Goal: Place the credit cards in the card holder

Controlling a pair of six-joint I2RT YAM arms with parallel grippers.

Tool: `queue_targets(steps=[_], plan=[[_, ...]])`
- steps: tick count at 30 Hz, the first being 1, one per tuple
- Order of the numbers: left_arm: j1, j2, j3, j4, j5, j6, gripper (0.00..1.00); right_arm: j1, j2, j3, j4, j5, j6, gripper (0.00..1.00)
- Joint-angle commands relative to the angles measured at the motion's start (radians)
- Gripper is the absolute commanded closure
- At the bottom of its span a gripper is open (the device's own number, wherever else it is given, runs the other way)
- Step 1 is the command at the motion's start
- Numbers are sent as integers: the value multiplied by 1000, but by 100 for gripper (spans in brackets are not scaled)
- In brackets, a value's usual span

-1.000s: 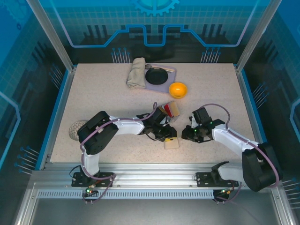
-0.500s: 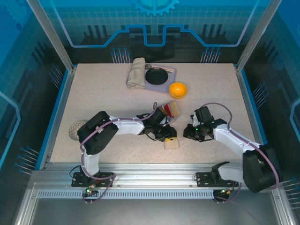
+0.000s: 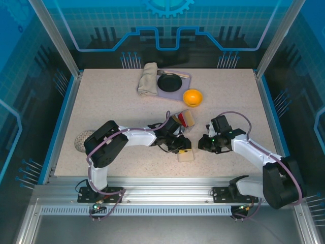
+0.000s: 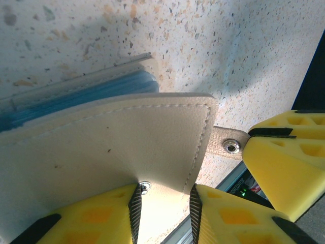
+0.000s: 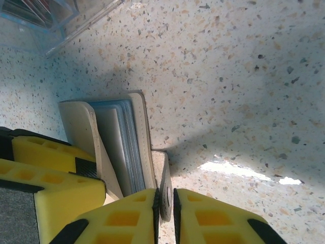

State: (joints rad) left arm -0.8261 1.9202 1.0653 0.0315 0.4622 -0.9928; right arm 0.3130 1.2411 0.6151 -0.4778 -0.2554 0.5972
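Note:
The beige card holder [image 3: 186,156] lies near the table's front, between both grippers. In the left wrist view its cream flap [image 4: 111,142] stands up, with grey-blue slots [image 4: 76,96] behind it. My left gripper [image 4: 163,213] is part open at the flap's lower edge beside a snap stud. My right gripper [image 5: 165,208] is shut on the holder's small snap tab [image 5: 163,173]. The card holder [image 5: 119,137] stands partly spread, showing its blue inner layers. The credit cards [image 3: 181,120], red, black and tan, stand in a clear box just behind the left gripper [image 3: 181,148].
An orange bowl [image 3: 193,97] sits behind the cards. A folded cloth [image 3: 148,79] and a black dish on a lavender mat [image 3: 170,82] lie at the back. A pale mesh ball [image 3: 82,141] rests by the left arm. The clear box's corner [image 5: 61,30] lies close to the holder.
The right wrist has shifted slightly away from the table's front edge, staying at the holder's tab. The left arm and the card holder have stayed put.

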Motion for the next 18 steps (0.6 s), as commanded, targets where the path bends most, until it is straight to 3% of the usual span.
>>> queue_targets(steps=[1, 10, 18], plan=[[-5, 16, 10, -44, 13, 16, 67, -17, 7, 9, -13, -20, -19, 84], [-6, 16, 10, -44, 13, 16, 67, -15, 0, 14, -37, -27, -37, 81], [-5, 16, 13, -46, 14, 17, 67, -16, -15, 13, -52, -19, -38, 91]])
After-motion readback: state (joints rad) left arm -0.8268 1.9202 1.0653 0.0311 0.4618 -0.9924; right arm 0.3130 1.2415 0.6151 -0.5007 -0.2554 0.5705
